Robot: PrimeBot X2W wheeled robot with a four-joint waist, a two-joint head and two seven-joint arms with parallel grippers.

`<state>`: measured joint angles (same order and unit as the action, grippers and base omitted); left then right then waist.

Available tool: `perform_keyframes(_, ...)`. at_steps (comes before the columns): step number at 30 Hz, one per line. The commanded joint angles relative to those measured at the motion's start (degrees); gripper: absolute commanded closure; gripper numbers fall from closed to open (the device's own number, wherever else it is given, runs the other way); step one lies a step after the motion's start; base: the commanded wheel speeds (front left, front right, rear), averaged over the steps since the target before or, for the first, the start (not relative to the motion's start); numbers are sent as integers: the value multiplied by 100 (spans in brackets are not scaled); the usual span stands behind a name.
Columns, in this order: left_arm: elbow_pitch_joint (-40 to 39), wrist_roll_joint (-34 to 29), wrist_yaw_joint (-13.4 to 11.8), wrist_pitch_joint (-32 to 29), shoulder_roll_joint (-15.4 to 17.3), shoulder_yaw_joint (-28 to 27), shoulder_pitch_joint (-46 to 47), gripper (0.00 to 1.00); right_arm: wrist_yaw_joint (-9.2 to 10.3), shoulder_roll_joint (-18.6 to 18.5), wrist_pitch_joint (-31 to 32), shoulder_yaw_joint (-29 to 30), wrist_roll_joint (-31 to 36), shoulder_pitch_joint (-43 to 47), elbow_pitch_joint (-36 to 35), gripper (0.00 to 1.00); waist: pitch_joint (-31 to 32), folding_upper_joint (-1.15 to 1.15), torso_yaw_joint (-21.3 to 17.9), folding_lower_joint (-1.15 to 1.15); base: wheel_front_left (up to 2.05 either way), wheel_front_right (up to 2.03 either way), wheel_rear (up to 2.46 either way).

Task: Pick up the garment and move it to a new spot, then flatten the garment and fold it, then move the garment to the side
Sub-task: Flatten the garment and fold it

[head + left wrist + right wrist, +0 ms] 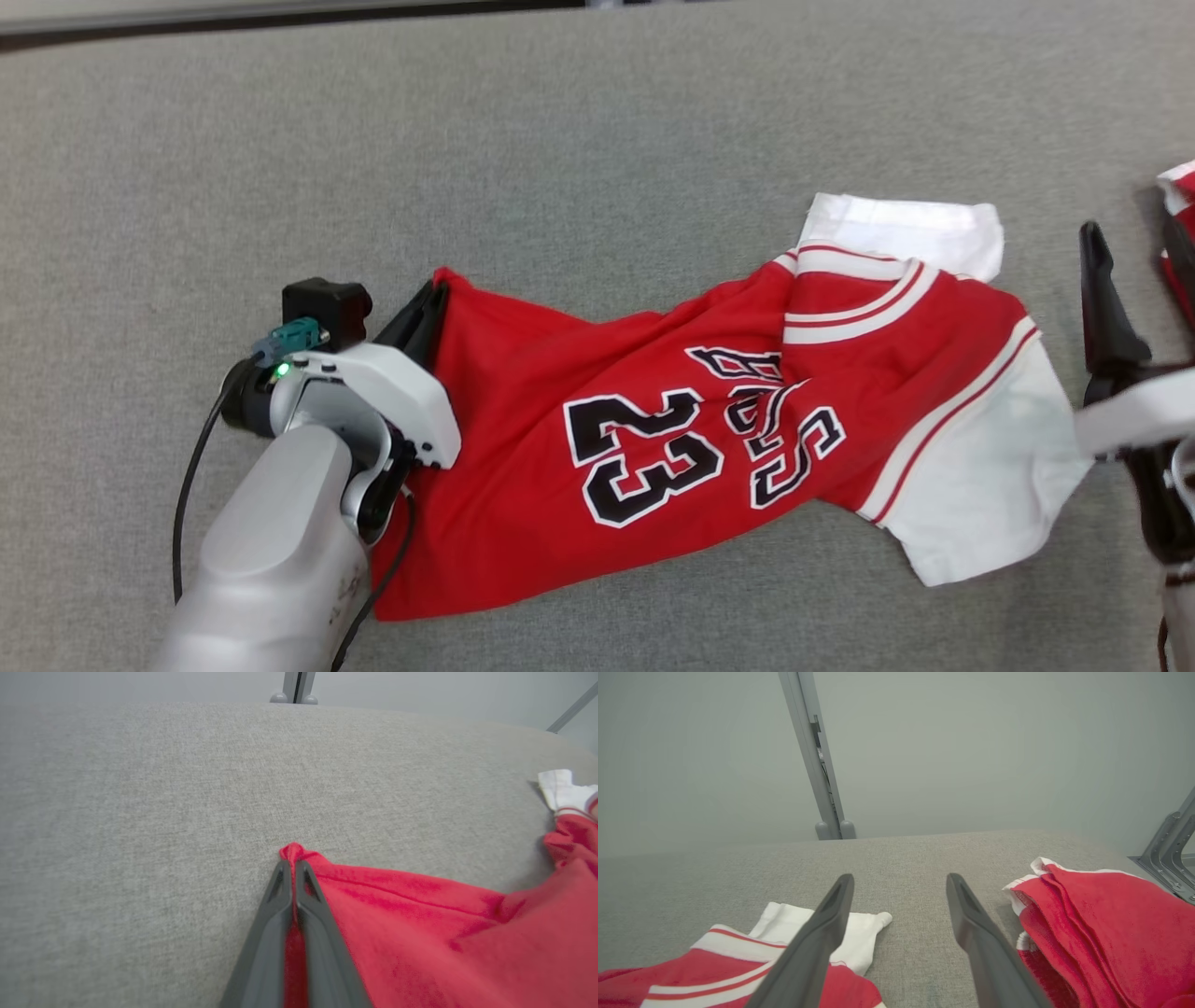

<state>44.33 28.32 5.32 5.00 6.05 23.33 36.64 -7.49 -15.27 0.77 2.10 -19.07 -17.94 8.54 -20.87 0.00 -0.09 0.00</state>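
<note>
The garment is a red jersey with white sleeves and a black "23", lying sideways and rumpled on the grey table. My left gripper is at the jersey's left end, shut on a corner of the red hem. In the left wrist view the two fingers pinch that red corner, and the rest of the garment trails off to the right. My right gripper stands open just past the jersey's white sleeve, holding nothing. In the right wrist view its gripper hovers above the table, with the jersey's collar and sleeve at lower left.
A second red-and-white folded garment lies at the table's right edge, close to my right gripper; it is the red stack in the right wrist view. The grey felt table stretches bare behind and left of the jersey. Metal frame posts stand beyond the far edge.
</note>
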Motion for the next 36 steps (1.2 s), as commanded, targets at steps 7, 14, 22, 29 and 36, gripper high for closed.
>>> perform_keyframes(7,55,-4,47,211,-82,121,267,100,2,-549,738,-631,-446,-1051,1252,0,-514,0,323,0,0,0,0)
perform_keyframes(14,152,65,79,411,-92,150,312,100,2,-902,1573,-1549,-1069,-1582,1977,39,-569,0,394,0,0,0,0)
perform_keyframes(22,-268,106,-38,835,29,-48,304,100,2,-1440,775,-1804,-1481,-1873,1762,100,-430,0,428,0,0,0,0)
perform_keyframes(29,-1595,8,-352,987,440,-432,20,100,2,-1645,-505,-1444,-1224,-1596,1028,100,-46,0,305,0,0,0,0)
perform_keyframes(36,-3263,-37,-739,885,887,-786,-420,100,3,-1592,-812,-885,-905,-1310,0,100,337,0,124,0,0,0,0)
